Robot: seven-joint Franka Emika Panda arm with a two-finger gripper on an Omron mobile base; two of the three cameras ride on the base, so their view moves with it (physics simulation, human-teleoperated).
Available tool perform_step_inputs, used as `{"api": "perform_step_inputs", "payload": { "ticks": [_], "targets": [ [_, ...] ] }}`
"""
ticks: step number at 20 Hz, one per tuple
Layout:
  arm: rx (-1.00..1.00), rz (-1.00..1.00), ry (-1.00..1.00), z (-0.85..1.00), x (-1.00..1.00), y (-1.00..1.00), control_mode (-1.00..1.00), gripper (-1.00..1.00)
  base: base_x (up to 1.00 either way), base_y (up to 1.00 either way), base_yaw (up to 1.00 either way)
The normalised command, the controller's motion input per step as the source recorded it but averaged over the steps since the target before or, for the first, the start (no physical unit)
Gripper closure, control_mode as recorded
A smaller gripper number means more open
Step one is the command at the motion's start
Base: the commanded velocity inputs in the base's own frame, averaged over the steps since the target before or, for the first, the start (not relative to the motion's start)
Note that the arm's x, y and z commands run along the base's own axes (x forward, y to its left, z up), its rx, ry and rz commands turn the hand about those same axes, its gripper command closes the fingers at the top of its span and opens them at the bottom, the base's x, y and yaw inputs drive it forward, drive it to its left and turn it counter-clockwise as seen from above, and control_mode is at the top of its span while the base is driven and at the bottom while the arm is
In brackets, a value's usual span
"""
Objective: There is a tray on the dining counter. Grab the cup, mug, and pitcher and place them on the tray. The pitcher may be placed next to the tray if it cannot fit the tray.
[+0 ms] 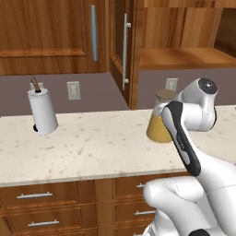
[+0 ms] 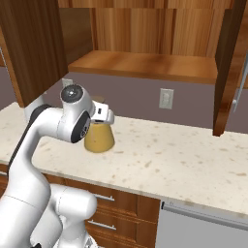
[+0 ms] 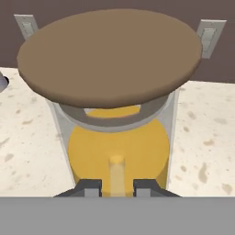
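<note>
The pitcher (image 1: 159, 129) is a clear cone of glass with orange liquid and a round brown lid (image 3: 110, 57). It stands on the speckled wall counter (image 1: 92, 147), in front of the grey backsplash. My gripper (image 3: 117, 186) reaches it from the front, level with its upper half. The two fingertips are open on either side of a thin pale-orange upright strip on the pitcher's (image 3: 92, 151) near side. From the right base view the white hand (image 2: 102, 114) covers the pitcher's (image 2: 99, 139) top.
A white paper towel roll (image 1: 43, 112) stands on the counter to the left. Wall outlets (image 1: 73, 90) sit on the backsplash. Overhead are wooden cabinets, an open shelf (image 2: 145, 65) and an open cabinet door (image 2: 227, 63). Drawers (image 1: 41, 196) run under the counter edge.
</note>
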Motion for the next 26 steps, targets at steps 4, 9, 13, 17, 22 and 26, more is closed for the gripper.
{"api": "perform_step_inputs", "payload": {
  "ticks": [4, 9, 13, 17, 22, 26],
  "targets": [
    [0.0, 0.0, -0.02, 0.04, 0.0, 0.0, 1.0, 1.0, -0.04, 0.0, 0.0],
    [0.0, 0.0, 0.0, 0.0, 0.0, 0.0, 1.0, 1.0, -0.55, 0.0, -0.07],
    [0.0, 0.0, 0.0, 0.0, 0.0, 0.0, 1.0, 1.0, -0.7, 0.0, -0.21],
    [0.0, 0.0, 0.0, 0.0, 0.0, 0.0, 1.0, 1.0, -0.65, 0.0, -0.39],
    [0.0, 0.0, 0.0, 0.0, 0.0, 0.0, 1.0, 1.0, -0.43, 0.3, -0.64],
    [0.0, 0.0, 0.0, 0.0, 0.0, 0.0, 1.0, 1.0, -0.23, 0.34, -0.83]
  ]
}}
